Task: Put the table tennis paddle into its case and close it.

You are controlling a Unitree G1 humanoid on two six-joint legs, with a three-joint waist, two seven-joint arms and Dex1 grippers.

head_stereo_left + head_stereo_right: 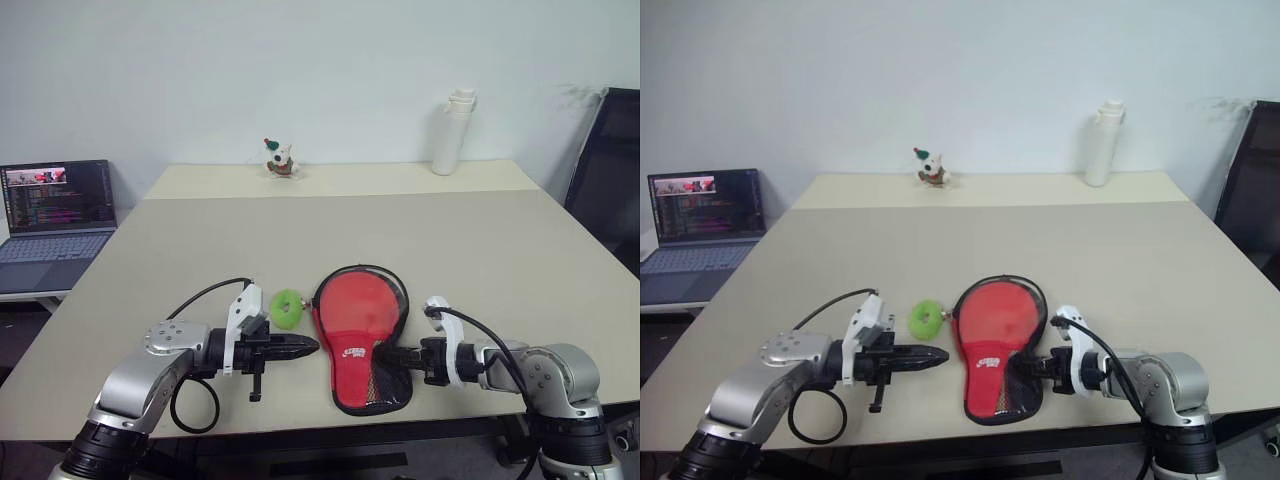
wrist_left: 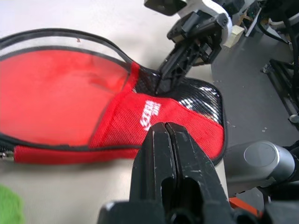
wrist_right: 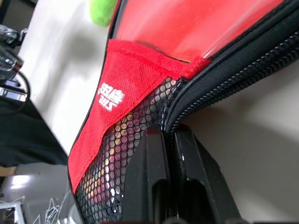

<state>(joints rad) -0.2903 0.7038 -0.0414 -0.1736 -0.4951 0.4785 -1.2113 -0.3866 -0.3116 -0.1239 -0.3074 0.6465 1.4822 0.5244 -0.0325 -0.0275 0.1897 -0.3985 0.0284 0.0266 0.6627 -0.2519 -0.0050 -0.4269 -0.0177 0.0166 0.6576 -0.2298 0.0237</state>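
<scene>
While the case point(image 1: 362, 340) lies in the lower middle of the head view, near the front edge of the beige table point(image 1: 350, 230), its zipped rim stands open around the round end and the red face of the table tennis paddle point(image 1: 357, 305) shows inside; the paddle's handle is hidden under the red fabric panel with the white logo and the black mesh pocket. The right gripper point(image 1: 388, 355), at lower right, has its fingers pressed together on the case's zipper edge at the narrow end, seen close in the right wrist view. The left gripper point(image 1: 305, 346), at lower left, is closed on nothing, its tip just beside the case's left edge; whether it touches cannot be told. A green ring point(image 1: 288, 309) sits just left of the case. A laptop point(image 1: 55, 215) is cut off at the left edge.
</scene>
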